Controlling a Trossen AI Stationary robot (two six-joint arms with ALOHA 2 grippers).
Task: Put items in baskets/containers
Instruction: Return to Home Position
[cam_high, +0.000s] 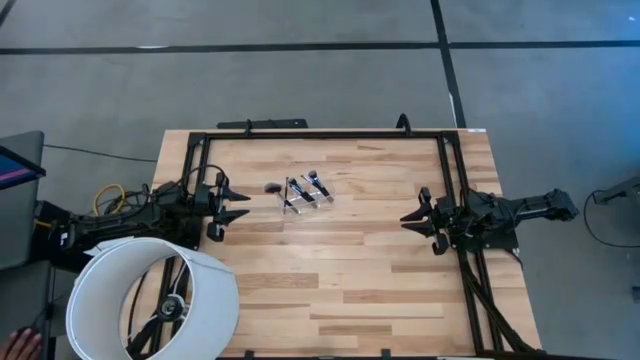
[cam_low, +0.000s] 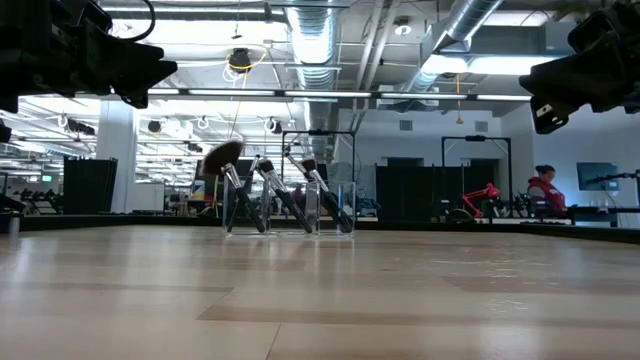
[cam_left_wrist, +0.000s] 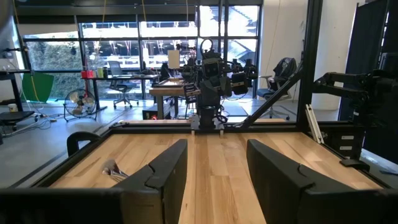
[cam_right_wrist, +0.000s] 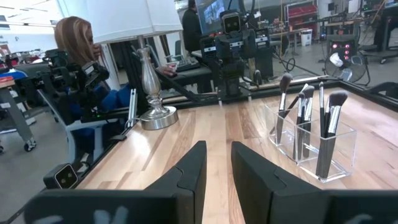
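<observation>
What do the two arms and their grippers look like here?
The left arm and right arm are dark, boxy and jointed. The left gripper and right gripper each have two black wedge-shaped fingers. Yellow cable loops by the left arm's base.

- Clear organizer (cam_right_wrist: 341, 163): a see-through plastic holder split into compartments. I see it standing upright on the far half of the counter (cam_high: 350, 270), left of centre in the high view.
- Brushes (cam_right_wrist: 331, 118): I count at least four thin makeup brushes with black handles, silver ferrules and dark bristle heads. All stand handle-down in the organizer's compartments, heads up and leaning rather than vertical.
- Fluffy brush (cam_low: 222, 155): it has the largest head. In the low view I see it tilting outward past one end of the organizer.
</observation>
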